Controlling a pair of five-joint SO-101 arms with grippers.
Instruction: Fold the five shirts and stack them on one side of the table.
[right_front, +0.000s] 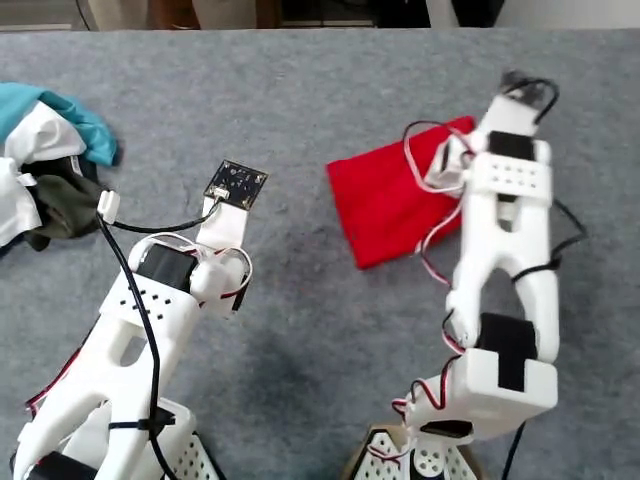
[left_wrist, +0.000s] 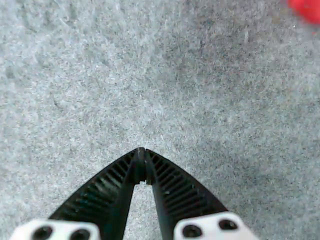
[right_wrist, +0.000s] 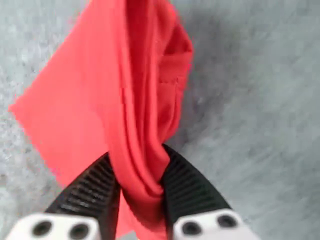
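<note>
A red shirt (right_front: 392, 200) lies folded on the grey table (right_front: 300, 100), right of centre. My right gripper (right_wrist: 141, 172) is shut on a bunched edge of the red shirt (right_wrist: 100, 110), lifting that fold. In the high view the right arm (right_front: 505, 190) covers the shirt's right part. My left gripper (left_wrist: 141, 152) is shut with nothing in it, hovering over bare grey table. The left arm (right_front: 150, 320) reaches up from the lower left. A pile of unfolded shirts (right_front: 45, 165), teal, white and dark olive, sits at the table's left edge.
Bare grey cloth lies between the two arms and along the far edge. Cables (right_front: 135, 225) trail from the left arm towards the pile. The arms' bases (right_front: 410, 455) stand at the near edge.
</note>
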